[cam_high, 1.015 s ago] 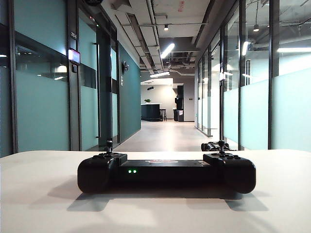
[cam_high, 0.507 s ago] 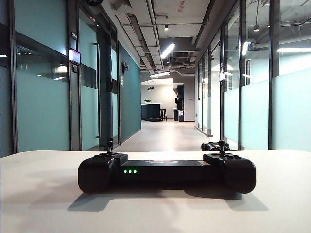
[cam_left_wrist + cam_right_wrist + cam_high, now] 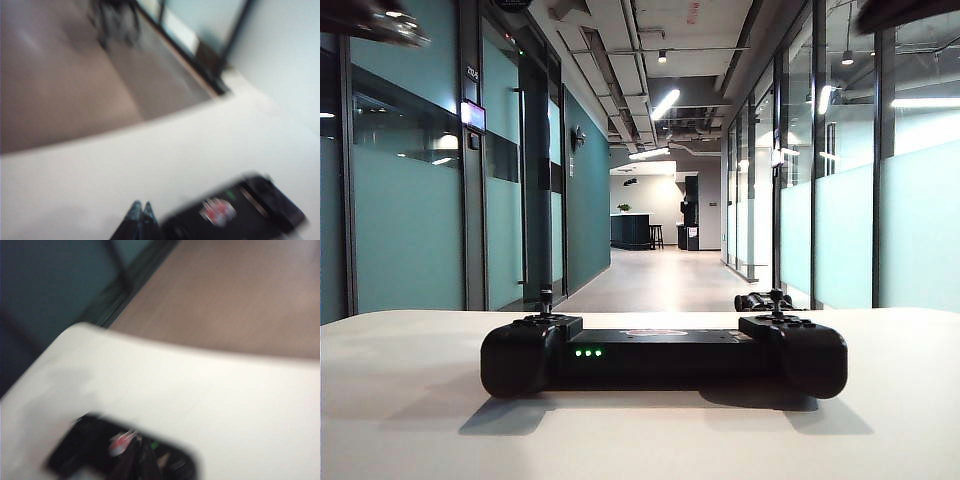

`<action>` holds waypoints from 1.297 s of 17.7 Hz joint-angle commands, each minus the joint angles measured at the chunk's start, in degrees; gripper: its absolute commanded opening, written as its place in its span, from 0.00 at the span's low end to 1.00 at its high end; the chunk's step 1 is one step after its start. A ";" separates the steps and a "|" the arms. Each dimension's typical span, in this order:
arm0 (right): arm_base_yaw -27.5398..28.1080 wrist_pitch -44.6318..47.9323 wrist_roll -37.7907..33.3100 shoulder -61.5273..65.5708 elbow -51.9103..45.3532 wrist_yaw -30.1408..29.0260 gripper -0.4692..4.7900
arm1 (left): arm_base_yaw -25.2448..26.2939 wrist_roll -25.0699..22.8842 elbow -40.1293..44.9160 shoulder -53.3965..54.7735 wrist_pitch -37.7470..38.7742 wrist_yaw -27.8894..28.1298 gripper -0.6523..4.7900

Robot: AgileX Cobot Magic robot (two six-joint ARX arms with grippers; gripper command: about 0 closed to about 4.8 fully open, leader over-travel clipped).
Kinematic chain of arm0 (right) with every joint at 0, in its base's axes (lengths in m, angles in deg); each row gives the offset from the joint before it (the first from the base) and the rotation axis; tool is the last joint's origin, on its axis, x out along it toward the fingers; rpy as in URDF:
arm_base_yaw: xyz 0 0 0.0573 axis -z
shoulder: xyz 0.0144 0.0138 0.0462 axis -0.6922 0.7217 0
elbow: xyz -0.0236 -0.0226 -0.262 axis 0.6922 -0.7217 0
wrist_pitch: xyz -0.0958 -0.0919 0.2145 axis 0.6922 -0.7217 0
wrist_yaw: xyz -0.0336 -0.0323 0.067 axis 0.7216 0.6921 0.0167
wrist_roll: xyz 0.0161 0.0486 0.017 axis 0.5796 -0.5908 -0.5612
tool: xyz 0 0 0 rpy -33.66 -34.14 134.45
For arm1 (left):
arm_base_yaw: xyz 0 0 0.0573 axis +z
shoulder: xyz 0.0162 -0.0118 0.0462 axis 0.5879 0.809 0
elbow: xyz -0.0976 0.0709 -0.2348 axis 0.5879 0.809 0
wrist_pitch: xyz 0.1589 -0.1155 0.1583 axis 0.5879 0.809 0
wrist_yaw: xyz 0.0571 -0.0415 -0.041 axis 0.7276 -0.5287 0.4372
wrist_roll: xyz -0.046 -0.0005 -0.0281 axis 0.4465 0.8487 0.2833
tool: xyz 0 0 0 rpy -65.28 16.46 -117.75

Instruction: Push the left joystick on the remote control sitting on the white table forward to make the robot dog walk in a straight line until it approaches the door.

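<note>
The black remote control (image 3: 663,355) lies on the white table (image 3: 410,420) with green lights lit. Its left joystick (image 3: 545,296) and its twin both stand upright, untouched. The robot dog (image 3: 756,301) crouches on the corridor floor just beyond the table's far edge, to the right. My left gripper (image 3: 141,205) is shut and hangs above the bare table beside the remote control (image 3: 235,210). My right gripper (image 3: 142,444) looks shut, over the remote control (image 3: 95,452). Both wrist views are blurred by motion. Dark blurs of the arms show in the exterior view's top corners.
A long corridor with glass walls and doors on both sides runs straight ahead behind the table. In the left wrist view a dark legged blur (image 3: 115,20) stands on the brown floor (image 3: 60,90) past the table's edge.
Blurred dark arm parts have entered the top left and top right corners of the exterior view. A third green light has come on. The remote control and the dog have not moved.
</note>
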 commanded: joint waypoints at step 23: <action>-9.05 -23.28 -8.83 30.80 10.10 1.46 0.89 | -3.21 0.15 -9.31 8.09 2.49 -2.21 0.11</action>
